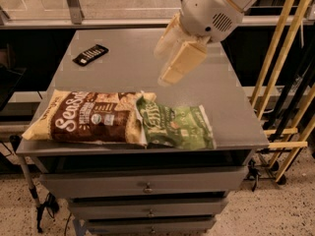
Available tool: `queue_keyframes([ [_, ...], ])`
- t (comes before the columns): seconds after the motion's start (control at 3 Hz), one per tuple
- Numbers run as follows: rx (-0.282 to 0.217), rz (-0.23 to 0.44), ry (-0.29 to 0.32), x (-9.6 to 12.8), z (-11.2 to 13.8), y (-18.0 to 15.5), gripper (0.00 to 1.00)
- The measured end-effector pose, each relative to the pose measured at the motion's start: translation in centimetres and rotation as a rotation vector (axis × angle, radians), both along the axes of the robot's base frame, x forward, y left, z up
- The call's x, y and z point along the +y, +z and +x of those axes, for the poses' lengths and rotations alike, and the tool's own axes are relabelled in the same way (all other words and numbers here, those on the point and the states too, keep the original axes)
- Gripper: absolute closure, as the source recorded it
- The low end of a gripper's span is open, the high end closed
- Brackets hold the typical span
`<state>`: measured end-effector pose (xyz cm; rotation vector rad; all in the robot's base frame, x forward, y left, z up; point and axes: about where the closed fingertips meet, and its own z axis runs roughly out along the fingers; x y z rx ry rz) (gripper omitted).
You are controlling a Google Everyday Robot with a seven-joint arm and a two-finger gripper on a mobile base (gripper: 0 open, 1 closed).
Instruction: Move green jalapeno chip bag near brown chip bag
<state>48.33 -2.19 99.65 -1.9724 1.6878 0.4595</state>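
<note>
The green jalapeno chip bag (174,127) lies flat near the table's front edge. Its left end touches and slightly overlaps the right end of the brown chip bag (91,118), which lies lengthwise at the front left. My gripper (163,67) hangs above the middle of the table, behind and above the green bag. Its cream fingers (183,62) are apart and hold nothing. It is clear of both bags.
A black wrapped snack bar lies at the back left of the grey table (231,107). Drawers sit under the tabletop. Yellow wooden poles (280,58) stand to the right of the table. A dark drop lies behind the table.
</note>
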Motion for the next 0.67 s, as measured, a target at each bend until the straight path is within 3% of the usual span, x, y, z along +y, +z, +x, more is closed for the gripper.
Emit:
queue_keyframes([
  [0.33,-0.006,0.002,-0.001,0.17,0.02,0.12,0.00],
  [0.67,-0.006,0.002,-0.001,0.17,0.02,0.12,0.00],
])
